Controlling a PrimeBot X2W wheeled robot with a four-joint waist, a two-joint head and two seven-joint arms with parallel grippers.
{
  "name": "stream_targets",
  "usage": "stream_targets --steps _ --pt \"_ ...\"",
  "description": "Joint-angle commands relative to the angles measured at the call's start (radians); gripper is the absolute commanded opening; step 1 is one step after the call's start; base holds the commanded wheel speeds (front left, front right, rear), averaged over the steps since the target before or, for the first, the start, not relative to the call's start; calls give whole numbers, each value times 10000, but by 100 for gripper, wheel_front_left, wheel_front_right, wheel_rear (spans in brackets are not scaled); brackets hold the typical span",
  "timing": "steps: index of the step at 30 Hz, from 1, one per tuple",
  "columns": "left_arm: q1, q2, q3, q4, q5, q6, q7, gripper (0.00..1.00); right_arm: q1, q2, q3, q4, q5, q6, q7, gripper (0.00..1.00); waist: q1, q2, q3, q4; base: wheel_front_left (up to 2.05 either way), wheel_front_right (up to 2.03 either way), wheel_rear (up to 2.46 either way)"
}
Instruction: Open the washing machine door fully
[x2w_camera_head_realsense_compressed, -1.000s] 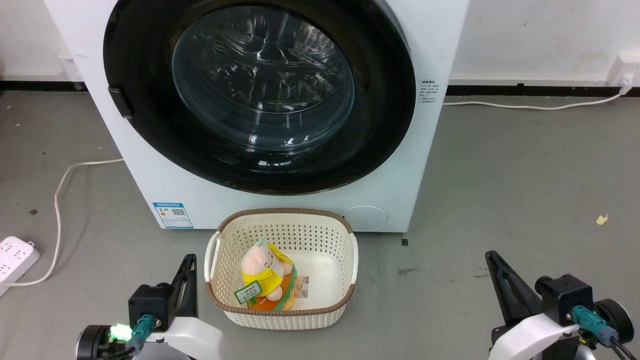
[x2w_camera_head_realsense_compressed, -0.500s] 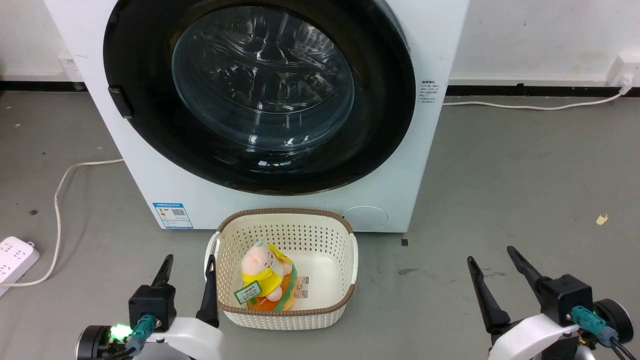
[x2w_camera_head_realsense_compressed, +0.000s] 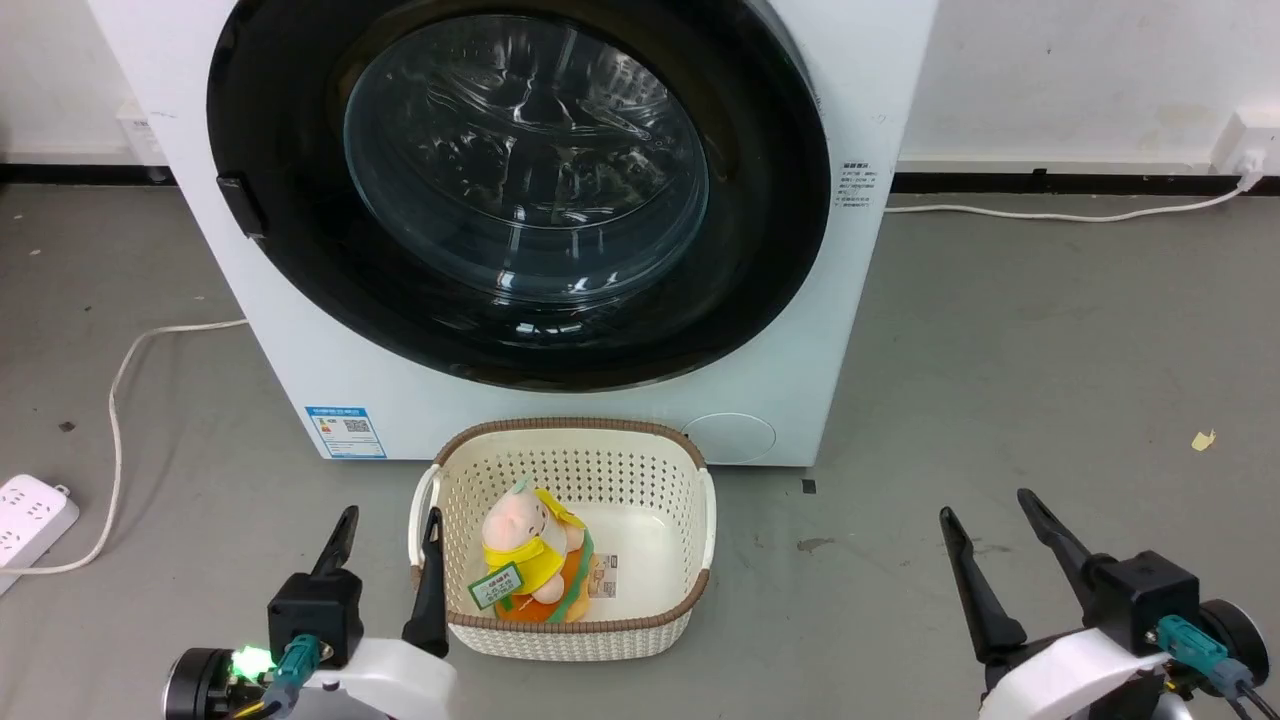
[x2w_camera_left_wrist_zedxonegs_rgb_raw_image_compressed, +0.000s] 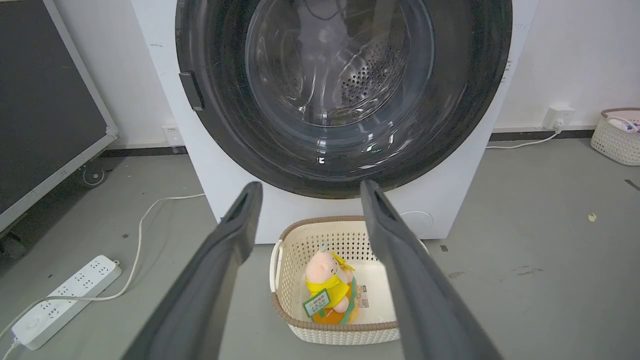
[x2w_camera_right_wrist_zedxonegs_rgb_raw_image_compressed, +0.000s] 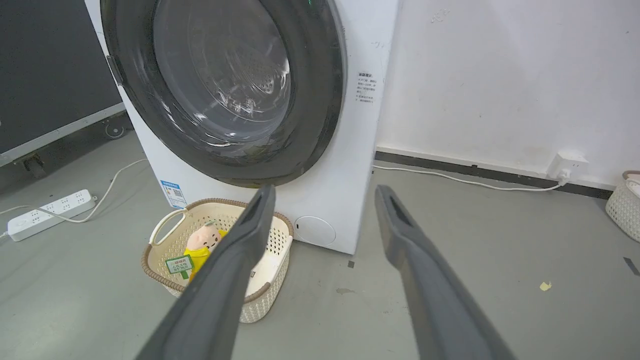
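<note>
1. Both grippers have gone from shut to spread since a second ago. The left gripper (x2w_camera_head_realsense_compressed: 390, 513) and right gripper (x2w_camera_head_realsense_compressed: 985, 503) now stand with fingers wide apart and nothing between them.
2. The left gripper sits low in front of the washing machine (x2w_camera_head_realsense_compressed: 300, 350), off its lower left corner. Its inner finger overlaps the left handle of the basket (x2w_camera_head_realsense_compressed: 560, 428) in the head view; I cannot tell if they touch.
3. The right gripper is in front of the machine and off to its right, over bare floor, well apart from it.
4. The washing machine door (x2w_camera_head_realsense_compressed: 520, 180) lies shut, flush on the machine's front, with a small black tab (x2w_camera_head_realsense_compressed: 243, 205) on its left edge.
5. The basket stands on the floor just in front of the machine, below the door and between the two grippers. A plush toy (x2w_camera_head_realsense_compressed: 530, 550) sits inside it.
6. A power strip (x2w_camera_head_realsense_compressed: 30, 510) and white cable (x2w_camera_head_realsense_compressed: 130, 350) lie on the floor left of the machine.
7. A second cable (x2w_camera_head_realsense_compressed: 1050, 213) runs along the wall to the machine's right.
</note>
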Motion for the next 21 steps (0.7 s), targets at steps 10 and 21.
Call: stream_targets --steps 10,21 --pt "7 5 -136 54 -69 -11 -276 100 -152 11 4 162 1210 -2 -271 100 0 0 47 145 0 0 0" --pt "-227 8 -324 0 -108 -12 -548 100 -1078 -243 -167 261 3022 -2 -127 39 0 0 535 368 0 0 0"
